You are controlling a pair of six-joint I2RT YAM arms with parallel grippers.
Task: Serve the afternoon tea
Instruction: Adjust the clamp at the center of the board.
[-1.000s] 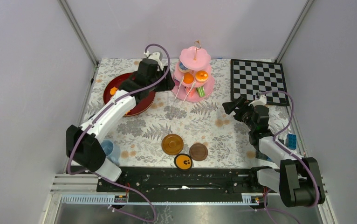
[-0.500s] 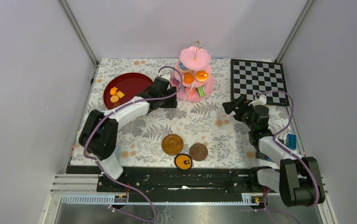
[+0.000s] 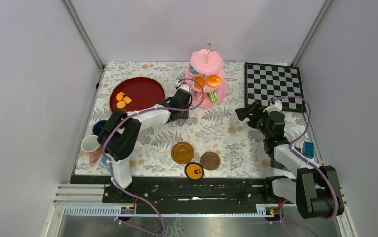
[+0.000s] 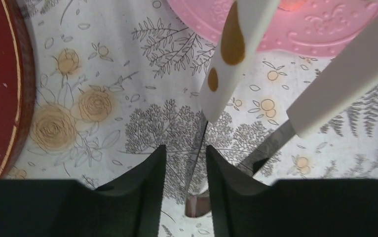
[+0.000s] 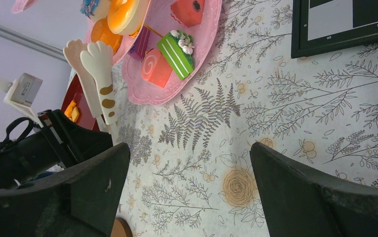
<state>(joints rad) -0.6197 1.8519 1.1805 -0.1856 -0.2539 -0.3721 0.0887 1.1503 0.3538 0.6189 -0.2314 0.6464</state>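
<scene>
AFTERNOON TEA, MID-SERVICE: The pink three-tier cake stand (image 3: 200, 102) is seen at the back of the table (image 3: 211, 129), its lowest tier loaded with a green-striped slice (image 5: 174, 53) and a pink roll (image 5: 156, 69). Cat-paw tongs (image 4: 225, 59) are just being gripped by the left gripper (image 4: 184, 153), whose jaws are drawn in narrowly on a metal shank, the paws raised just beside the stand. The right gripper (image 5: 192, 192) is held wide apart and empty, near the chessboard (image 3: 273, 84). Brown saucers (image 3: 182, 152) are laid out at the near edge, well apart from the stand. The tongs appear about to be lifted. The paws are best set either side of one piece, kept low under the middle tier, and squeezed gently, so that the stand is not nudged and the piece is not flicked off.
</scene>
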